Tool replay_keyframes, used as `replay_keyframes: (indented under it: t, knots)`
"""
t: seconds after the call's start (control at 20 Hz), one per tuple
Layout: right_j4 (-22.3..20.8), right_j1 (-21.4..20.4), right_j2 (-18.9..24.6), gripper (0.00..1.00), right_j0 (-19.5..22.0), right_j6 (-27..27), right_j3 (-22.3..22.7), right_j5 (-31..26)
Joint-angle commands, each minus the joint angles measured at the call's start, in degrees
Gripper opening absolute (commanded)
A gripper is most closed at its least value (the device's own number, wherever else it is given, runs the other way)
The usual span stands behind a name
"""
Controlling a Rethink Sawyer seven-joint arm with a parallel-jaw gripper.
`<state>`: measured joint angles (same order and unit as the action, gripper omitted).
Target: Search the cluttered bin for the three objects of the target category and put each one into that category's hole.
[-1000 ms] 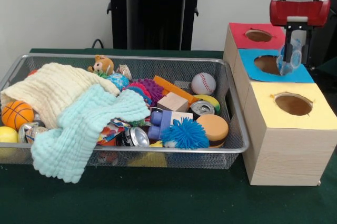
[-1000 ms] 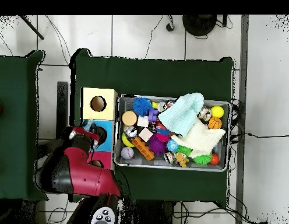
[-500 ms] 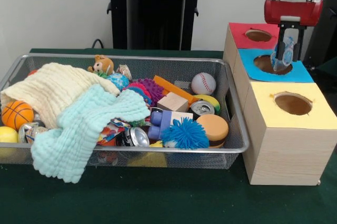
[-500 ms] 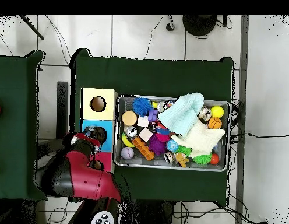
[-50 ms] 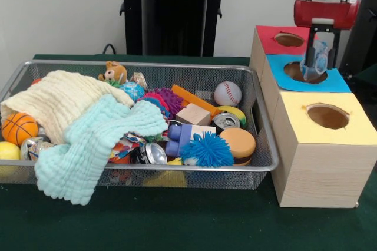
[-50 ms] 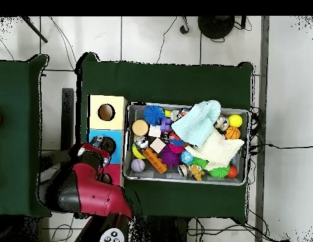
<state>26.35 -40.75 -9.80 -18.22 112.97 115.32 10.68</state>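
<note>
My gripper (image 5: 316,69) hangs just above the hole (image 5: 294,72) in the blue-topped box (image 5: 339,83), shut on a translucent blue plastic object (image 5: 318,56) that dangles between its fingers. In the overhead view the red arm covers much of that box (image 6: 99,134), with the gripper (image 6: 98,147) beside the hole (image 6: 108,145). The wire bin (image 5: 147,63) holds mixed clutter: a baseball (image 5: 227,93), a blue spiky ball (image 5: 207,149), cans (image 5: 226,121), a wooden block (image 5: 193,114), a basketball (image 5: 18,128).
A red-topped box (image 5: 277,32) stands behind the blue one, and a yellow-topped box (image 5: 353,115) with its own hole (image 5: 328,116) stands in front. Cream cloth (image 5: 59,101) and mint cloth (image 5: 94,145) cover the bin's left half, the mint one spilling over the rim.
The gripper has moved left and slightly up with the blue object, from the right side of the blue box's hole to directly over it.
</note>
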Motion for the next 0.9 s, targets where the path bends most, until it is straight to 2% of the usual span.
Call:
replay_keyframes:
  t: [0.05, 0.15, 0.6, 0.9]
  knots:
    - [-3.07, 3.62, 1.44, 1.0, 1.16, 9.33, 3.79, 0.4]
    - [-2.64, 3.36, 1.86, 1.0, 1.5, 9.28, 3.76, -1.24]
    - [-2.34, 4.47, 2.04, 1.0, 1.57, 9.25, 2.82, -0.7]
    - [-1.06, 4.52, 0.19, 1.0, 0.01, 8.5, 2.41, -2.3]
